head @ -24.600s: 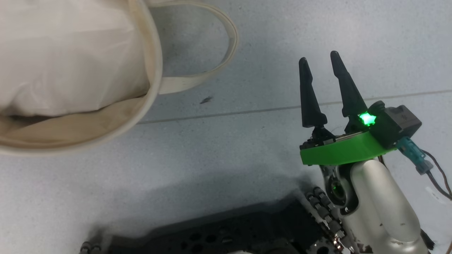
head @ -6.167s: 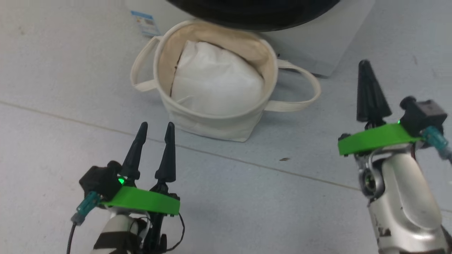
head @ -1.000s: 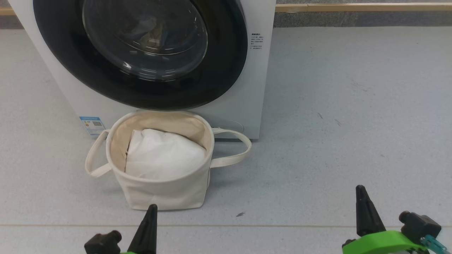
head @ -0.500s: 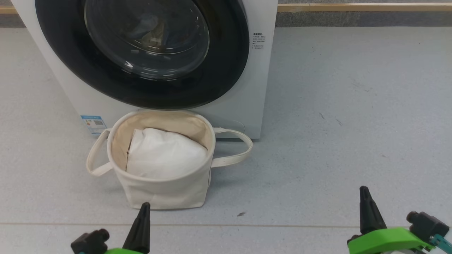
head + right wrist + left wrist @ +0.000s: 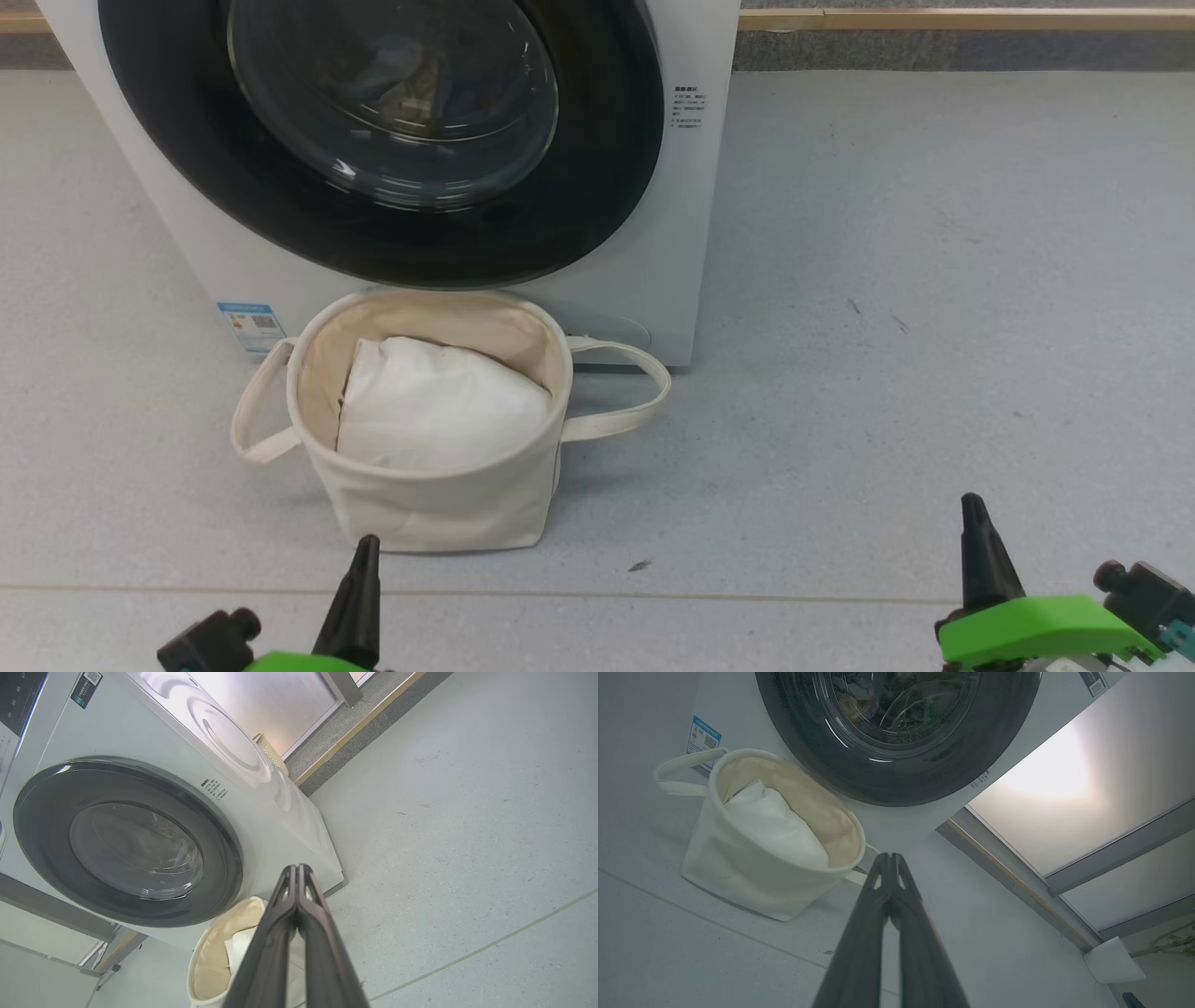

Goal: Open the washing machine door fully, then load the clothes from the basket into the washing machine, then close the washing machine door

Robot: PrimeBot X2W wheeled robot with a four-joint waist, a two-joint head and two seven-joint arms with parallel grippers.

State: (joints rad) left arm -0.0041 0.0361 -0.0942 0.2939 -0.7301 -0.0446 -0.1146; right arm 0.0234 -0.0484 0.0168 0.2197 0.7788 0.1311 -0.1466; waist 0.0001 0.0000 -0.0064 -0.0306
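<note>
The washing machine (image 5: pixel 677 243) stands white at the back, and its door (image 5: pixel 611 187), a glossy black ring around bulging glass, lies shut flush against the front. Dim bluish and brown fabric, seemingly the clothes (image 5: pixel 397 84), shows behind the glass. In front of it on the floor sits the cream basket (image 5: pixel 429 509) with a plain white padded bundle (image 5: pixel 439 411) inside. My left gripper (image 5: pixel 364 546) is low at the left, shut and empty, just before the basket. At the lower right my right gripper (image 5: pixel 973 504) is shut and empty too. The wrist views show the left gripper (image 5: pixel 889 856) and the right gripper (image 5: pixel 296 868) with fingers pressed together.
A blue sticker (image 5: pixel 250 325) marks the washer's lower left corner. A wooden skirting strip (image 5: pixel 934 19) runs along the back wall. Grey floor (image 5: pixel 934 327) stretches right of the washer, crossed by a seam line (image 5: pixel 747 597). A frosted panel (image 5: pixel 1087 779) stands beside the washer.
The head view has lifted from the floor and basket up to the washer front. Over the last second both shut grippers have moved slightly outward in that view.
</note>
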